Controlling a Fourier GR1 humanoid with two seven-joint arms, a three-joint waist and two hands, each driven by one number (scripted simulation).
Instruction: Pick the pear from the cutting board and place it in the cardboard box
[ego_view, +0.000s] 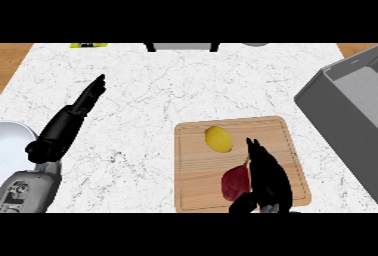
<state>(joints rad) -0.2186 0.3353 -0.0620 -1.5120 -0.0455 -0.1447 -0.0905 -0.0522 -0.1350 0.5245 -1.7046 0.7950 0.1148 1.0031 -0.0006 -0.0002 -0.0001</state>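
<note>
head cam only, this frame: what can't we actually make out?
- Red fruit on the cutting board: its right side is hidden by the right hand, so contact can't be judged.
- Grey box: cut off by the right edge; its inside is mostly out of view.
- Dark stand, yellow item: clipped at the top edge, unidentifiable.
- White round object: cut off by the left edge.
- Yellow fruit and left hand show fully.
</note>
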